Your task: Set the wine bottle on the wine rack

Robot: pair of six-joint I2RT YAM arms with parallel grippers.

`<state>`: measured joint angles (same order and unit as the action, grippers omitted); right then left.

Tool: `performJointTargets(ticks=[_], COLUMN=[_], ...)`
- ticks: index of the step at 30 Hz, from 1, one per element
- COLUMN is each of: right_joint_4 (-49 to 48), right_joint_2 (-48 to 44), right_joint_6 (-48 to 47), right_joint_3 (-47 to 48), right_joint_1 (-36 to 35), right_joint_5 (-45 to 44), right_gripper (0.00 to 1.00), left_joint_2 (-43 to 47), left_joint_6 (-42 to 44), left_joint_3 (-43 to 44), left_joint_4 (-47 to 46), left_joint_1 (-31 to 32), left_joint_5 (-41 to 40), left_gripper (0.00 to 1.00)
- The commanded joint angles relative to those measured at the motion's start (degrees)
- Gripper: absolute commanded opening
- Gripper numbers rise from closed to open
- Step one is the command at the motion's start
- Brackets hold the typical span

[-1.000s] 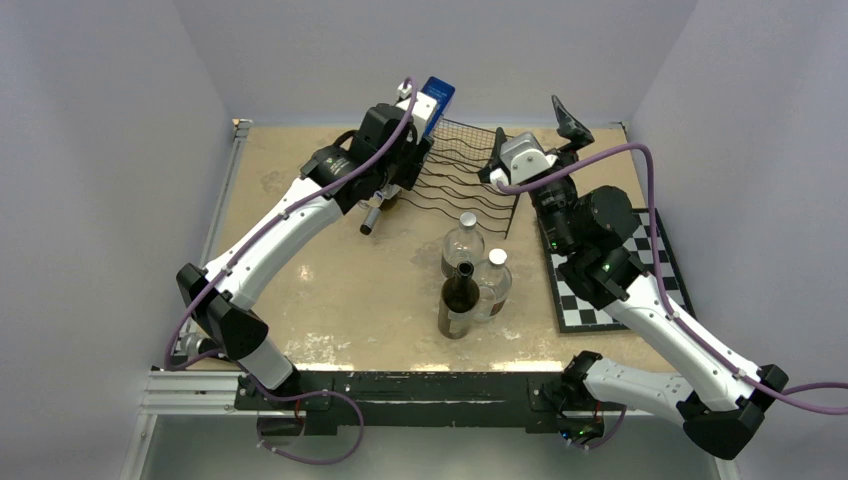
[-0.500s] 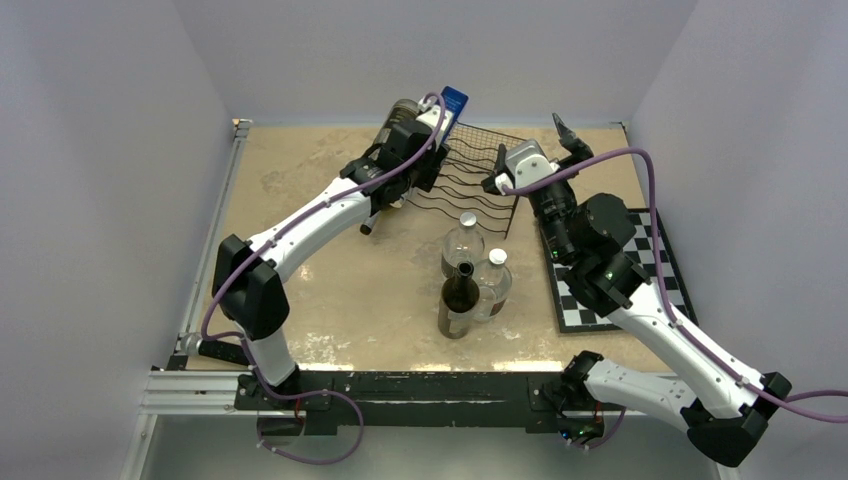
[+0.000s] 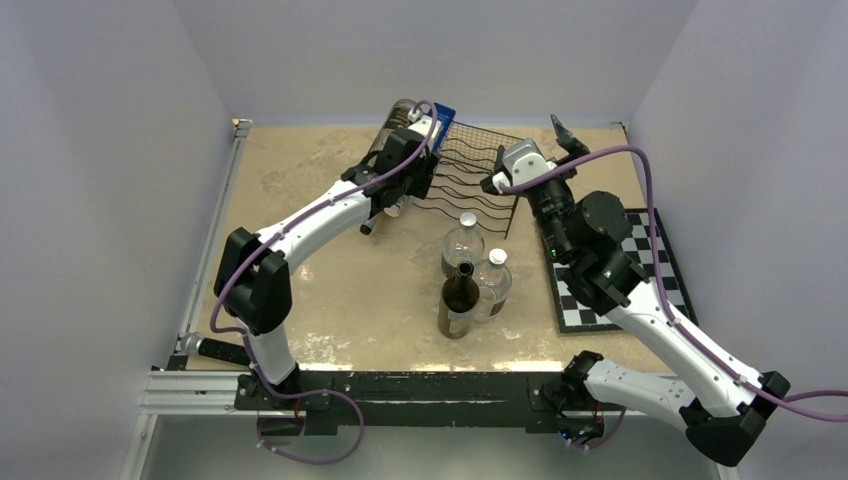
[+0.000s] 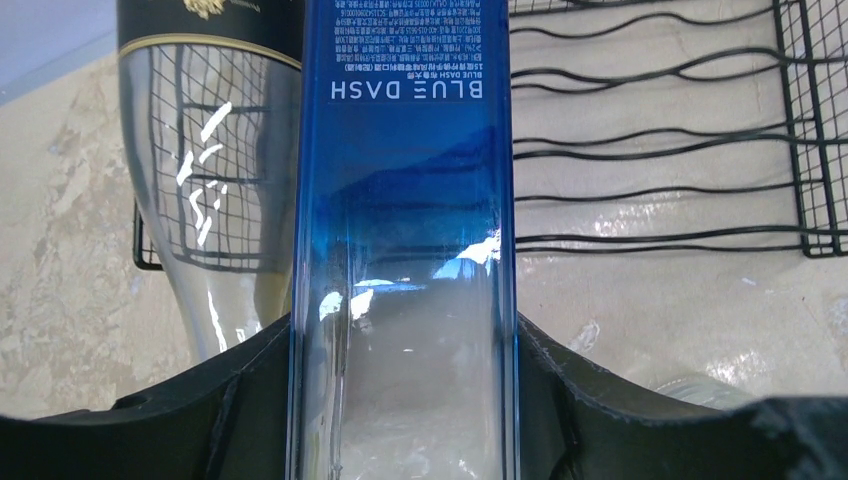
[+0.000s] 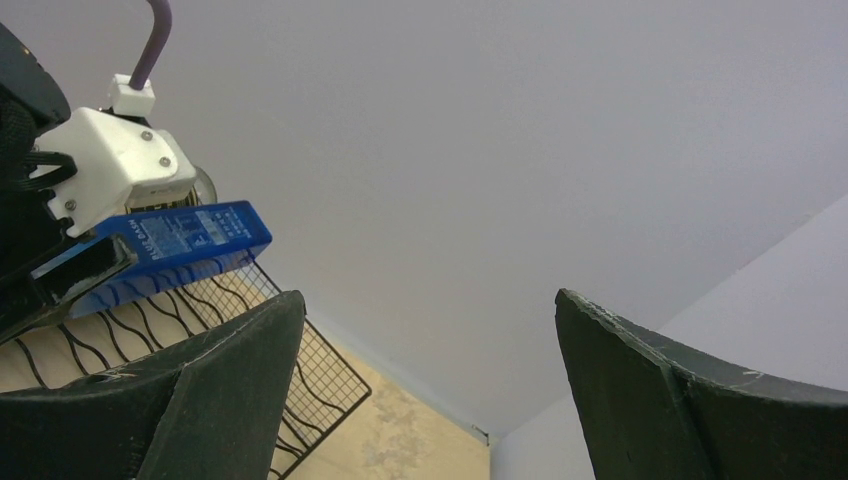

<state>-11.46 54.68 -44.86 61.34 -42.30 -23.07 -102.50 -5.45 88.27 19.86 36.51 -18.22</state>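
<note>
Under the left hand [image 4: 403,400]: tabletop [image 3: 330,270], sandy and scuffed, carrying the wine rack [image 3: 478,178], whose wavy wires spread ahead of that hand and off to its right
Rack cradles: the dips to the right of the left hand show no bottle in them
Wine bottle [image 4: 403,200]: blue, flat-sided, marked BLUE DASH, reaching out lengthwise ahead of the left hand, over the rack's far left corner; whether it touches the wires cannot be told
Neighbour bottle [image 4: 205,170]: glass with a dark, gold-edged label, just beside the wine bottle on the left hand's left side, lying along the rack's left edge
Left hand: clamped on the wine bottle, one finger against each flat side
Right hand [image 5: 428,296]: fingers spread wide with nothing between them, aimed up at the wall, well off to the right of the left hand
Step in hand, as I judge it: lowering the bottle into a cradle
Doing it well: keep its length across the wavy wires so it drops into one row of dips, keep it apart from the neighbour bottle, and let the wires take the weight before easing the fingers apart
Risk: flat, slick glass may rock or slide in a rounded dip, so release slowly and back straight out
</note>
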Motion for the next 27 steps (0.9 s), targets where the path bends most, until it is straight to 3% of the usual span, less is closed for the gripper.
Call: performJointTargets(ticks=[1, 13, 27], right_joint_4=[-1.2, 0.5, 2.3], right_joint_2=[0.6, 2.0, 1.5], right_joint_6=[1.0, -0.1, 0.4], right_joint_3=[-0.1, 1.3, 1.1], right_joint_1=[0.3, 0.4, 0.4], right_joint_5=[-0.4, 1.0, 0.9], right_gripper=[0.99, 0.99, 0.99], left_joint_2=[4.5, 0.9, -1.9], left_joint_6=[-1.7, -1.3, -2.2], left_joint_3=[0.8, -1.1, -1.0], left_joint_4=[-14.2, -21.9, -22.1], left_joint_1=[0.0, -0.4, -1.1], left_joint_5=[-1.3, -3.0, -1.9], left_gripper=[0.0, 0.0, 0.0])
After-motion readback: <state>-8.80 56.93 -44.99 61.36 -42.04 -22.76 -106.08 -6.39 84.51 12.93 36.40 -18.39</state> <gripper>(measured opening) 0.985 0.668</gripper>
